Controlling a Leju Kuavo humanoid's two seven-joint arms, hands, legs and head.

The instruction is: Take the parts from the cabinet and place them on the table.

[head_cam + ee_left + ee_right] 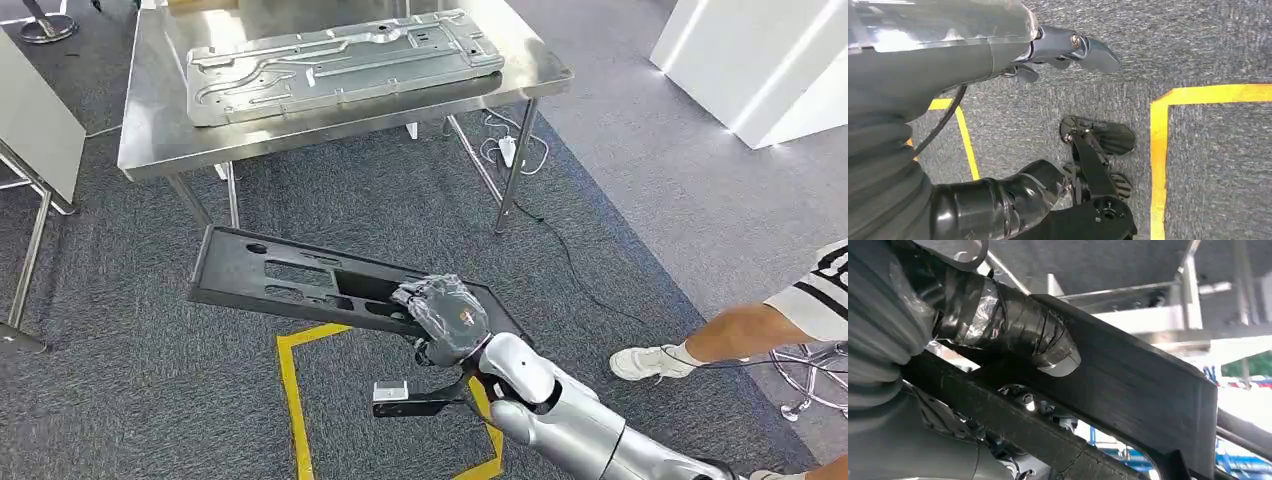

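The right hand (445, 318) grips a black panel (290, 275), still short of the steel table (150, 130) ahead, where a grey panel (340, 65) already lies.

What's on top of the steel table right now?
A grey stamped metal panel lies flat on the steel table, covering much of its top. What sits under the panel is hidden. The black part is not there; the right hand holds it above the carpet.
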